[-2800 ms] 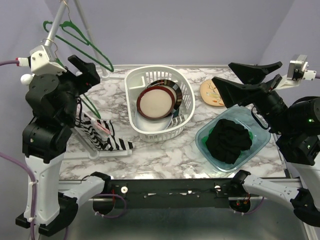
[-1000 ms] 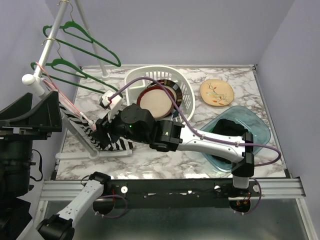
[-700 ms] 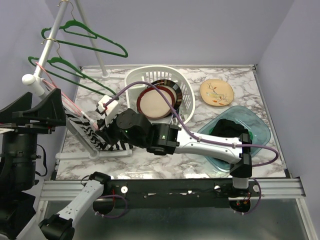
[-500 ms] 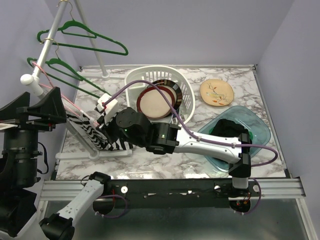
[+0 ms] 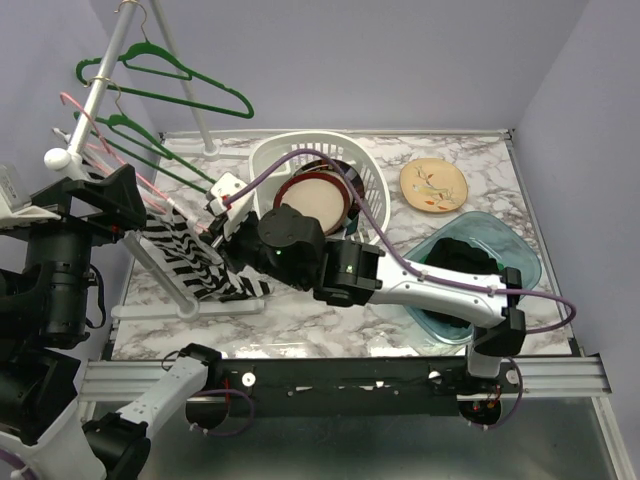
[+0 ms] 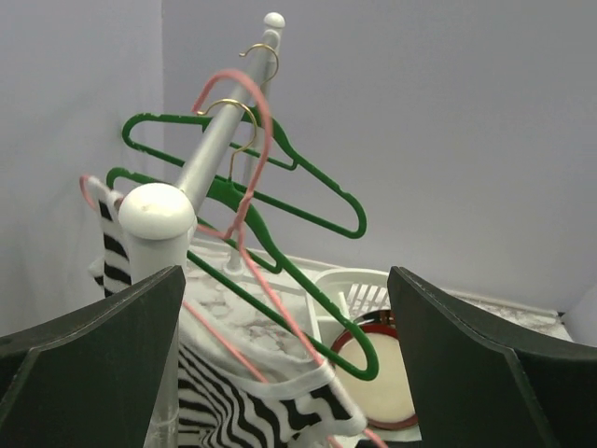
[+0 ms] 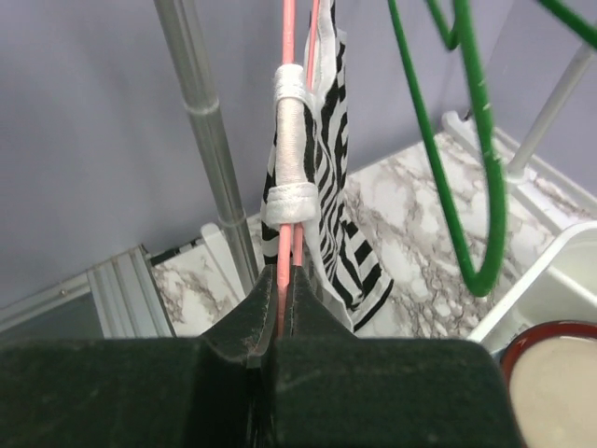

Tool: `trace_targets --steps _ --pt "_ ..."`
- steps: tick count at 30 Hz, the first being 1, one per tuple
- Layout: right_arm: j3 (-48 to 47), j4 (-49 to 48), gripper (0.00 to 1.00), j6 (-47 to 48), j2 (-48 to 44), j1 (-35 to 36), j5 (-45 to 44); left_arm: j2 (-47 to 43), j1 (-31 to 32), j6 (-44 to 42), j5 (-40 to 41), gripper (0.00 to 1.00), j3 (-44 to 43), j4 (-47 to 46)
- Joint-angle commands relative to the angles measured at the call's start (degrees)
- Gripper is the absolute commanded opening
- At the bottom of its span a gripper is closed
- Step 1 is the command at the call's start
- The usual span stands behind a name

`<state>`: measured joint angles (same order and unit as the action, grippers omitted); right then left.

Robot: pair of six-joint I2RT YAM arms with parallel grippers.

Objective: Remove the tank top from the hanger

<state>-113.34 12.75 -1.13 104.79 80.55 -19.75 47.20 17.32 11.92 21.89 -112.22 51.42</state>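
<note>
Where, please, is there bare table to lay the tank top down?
Bare marble along the near edge, between tank top and teal bowl, and the far right corner past the plate. Crowded: the left, around rack and basket.

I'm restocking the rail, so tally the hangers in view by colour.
green hangers: 2
pink hanger: 1
Total: 3

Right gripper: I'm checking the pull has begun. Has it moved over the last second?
Yes. In the top view the right gripper, jaws shut on the pink hanger, has shifted right, nearer the basket.
</note>
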Motion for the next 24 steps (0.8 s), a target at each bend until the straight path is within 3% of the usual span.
trace_targets --steps 1,10,18,24 --pt "1.27 -7.56 0.01 2.27 -5.03 -0.40 -1.70 -0.18 -0.10 1.00 -1.67 0.99 -1.59 3.25" --pt "13.13 -7.92 0.01 1.30 -15.12 -0.66 0.32 2.28 -0.10 -1.10 -9.83 0.92 -3.88 5.19" --pt "22.18 -5.37 0.01 -2.12 -23.84 -0.92 6.29 0.88 -0.10 -2.69 -24.24 0.78 1.12 -0.34" --pt "26.06 -5.64 0.01 -2.65 -28.06 -0.92 8.06 0.35 -0.10 -1.64 -26.37 0.75 5.26 -4.21"
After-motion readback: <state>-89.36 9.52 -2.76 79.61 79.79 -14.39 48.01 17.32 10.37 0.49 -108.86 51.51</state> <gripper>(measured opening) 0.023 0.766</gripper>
